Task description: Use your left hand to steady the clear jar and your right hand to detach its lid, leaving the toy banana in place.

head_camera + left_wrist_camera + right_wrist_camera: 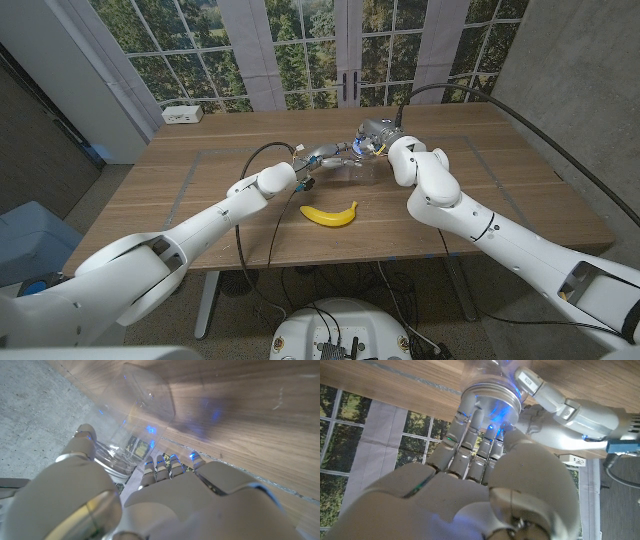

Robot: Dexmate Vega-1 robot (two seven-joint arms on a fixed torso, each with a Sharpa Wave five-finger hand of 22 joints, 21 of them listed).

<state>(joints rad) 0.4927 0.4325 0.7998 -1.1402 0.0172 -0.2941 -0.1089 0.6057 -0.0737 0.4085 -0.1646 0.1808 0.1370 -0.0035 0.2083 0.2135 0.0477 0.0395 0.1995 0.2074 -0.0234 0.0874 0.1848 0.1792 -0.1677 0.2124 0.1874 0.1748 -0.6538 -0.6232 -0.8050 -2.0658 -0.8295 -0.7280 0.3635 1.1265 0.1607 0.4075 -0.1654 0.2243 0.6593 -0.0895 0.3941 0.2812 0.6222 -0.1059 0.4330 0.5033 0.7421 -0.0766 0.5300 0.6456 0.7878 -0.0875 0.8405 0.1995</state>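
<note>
The jar (pixel 352 166) stands toward the far middle of the wooden surface (pixel 200 190), caught between the two hands. The left hand (pixel 322 159) reaches in from its side, and in the left wrist view its fingers (pixel 167 462) are curled around the clear body of the jar (pixel 135 425), one finger (pixel 85 435) pressed on the near wall and the rest wrapped about the other side, so the glass sits inside the grasp. The right hand (pixel 375 135) comes down on the jar from above and from the robot's right. In the right wrist view its fingers (pixel 470 435) are bunched over the top of the metal lid (pixel 490 397), with blue light glowing between them; the lid sits on the jar's mouth, and whether it is loosened cannot be told. In that same view the left hand (pixel 570 412) shows just beside the lid, one of its fingers reaching in at the upper right. The banana (pixel 329 214), yellow and curved, lies on the surface nearer the robot than both sets of fingers, apart from the jar and touched by neither hand. A black cable (pixel 262 190) loops over the surface beside the left wrist. At the far left corner of the surface, well away from both hands, sits a white box (pixel 183 114). Behind the surface are tall windows (pixel 300 50) with trees beyond.
</note>
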